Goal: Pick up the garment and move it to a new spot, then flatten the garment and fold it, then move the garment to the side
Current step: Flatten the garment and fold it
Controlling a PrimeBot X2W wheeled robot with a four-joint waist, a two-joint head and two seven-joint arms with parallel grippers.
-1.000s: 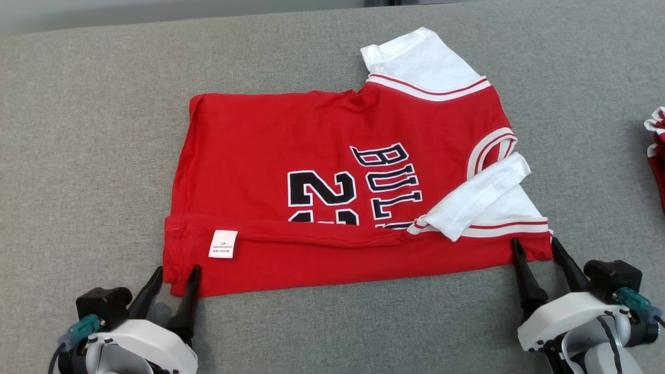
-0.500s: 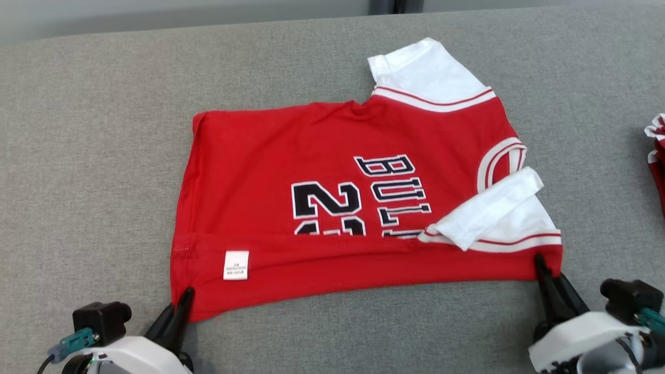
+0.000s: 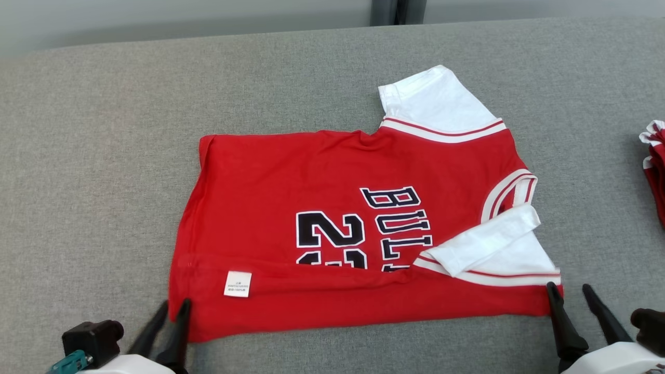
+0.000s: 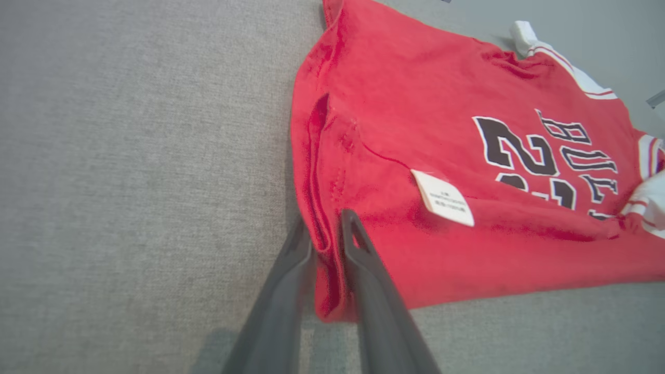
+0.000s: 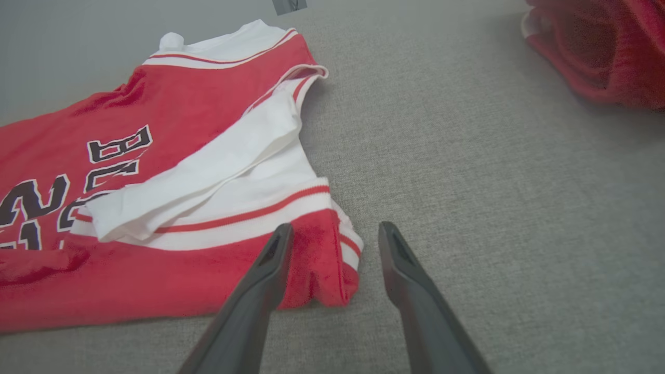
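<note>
A red garment (image 3: pixel 337 208) with white sleeves and black lettering lies flat on the grey cloth surface (image 3: pixel 104 156), its near edge folded up with a white label on it. My left gripper (image 3: pixel 175 306) is at the near left corner; in the left wrist view the left gripper (image 4: pixel 324 223) is slightly open around the garment's (image 4: pixel 441 130) red hem. At the near right corner my right gripper (image 3: pixel 569 288) stands open. The right wrist view shows the right gripper (image 5: pixel 335 228) with the corner of the garment (image 5: pixel 156 130) lying loose between its fingers.
Another red and white garment (image 3: pixel 655 166) lies bunched at the right edge, also seen as a red heap (image 5: pixel 597 47) in the right wrist view. The grey surface ends at a far edge (image 3: pixel 208 39) with a pale wall behind it.
Both grippers were open at the near corners, then shut on them. Both grippers have since started opening again. The head camera has shifted, and the garment has been pulled nearer to me.
</note>
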